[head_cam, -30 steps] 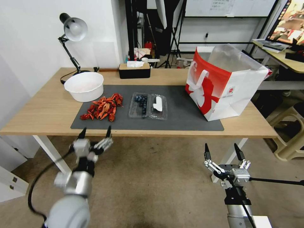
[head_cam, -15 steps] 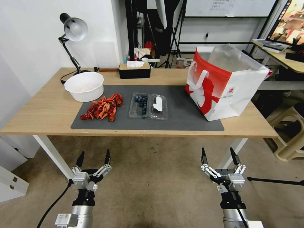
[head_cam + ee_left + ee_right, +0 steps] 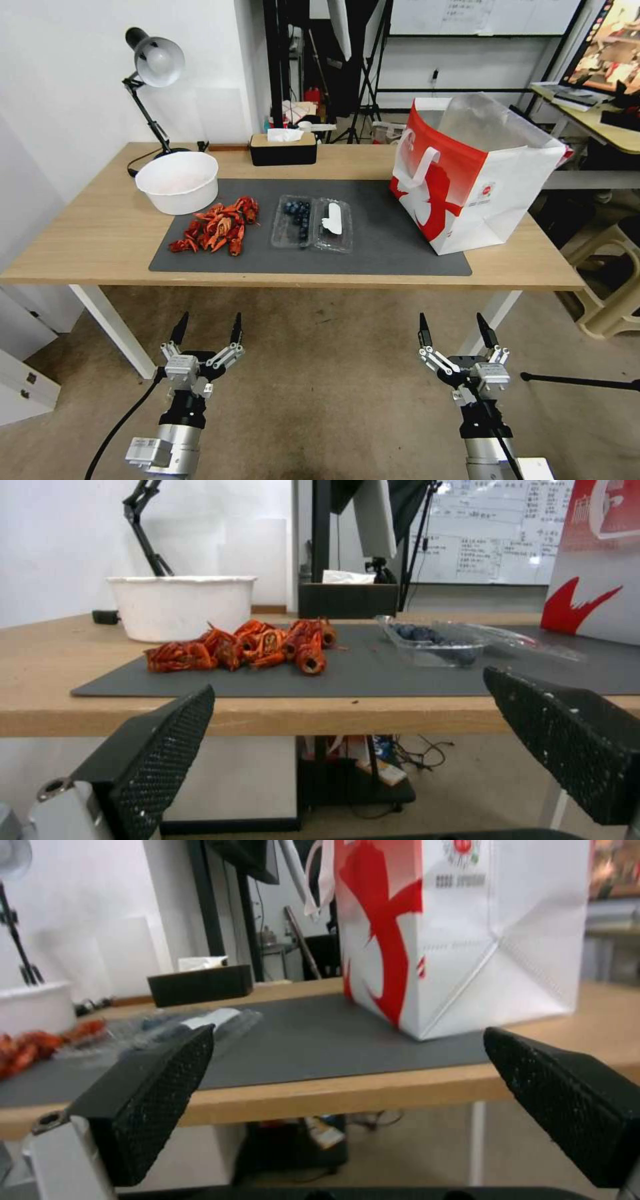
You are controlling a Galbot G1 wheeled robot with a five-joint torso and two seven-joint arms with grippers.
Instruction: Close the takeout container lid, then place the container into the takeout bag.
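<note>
While the takeout container point(image 3: 311, 223) is still lying open mid-mat, lid point(image 3: 334, 225) flat at 3 o'clock, takeout bag point(image 3: 475, 173) beyond, nothing is being held by the wide-open left gripper point(image 3: 207, 328) and right gripper point(image 3: 453, 329) in front of the table point(image 3: 87, 233), so both steps are being left undone.

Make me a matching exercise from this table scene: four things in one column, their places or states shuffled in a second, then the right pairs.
Things:
1. takeout container
2. takeout bag
3. white bowl
4. crayfish

Places or states:
A. standing open at the mat's right end
B. heaped loose on the mat
C. lying open mid-mat
D. at the mat's far left corner

Pairs: 1-C, 2-A, 3-D, 4-B
</note>
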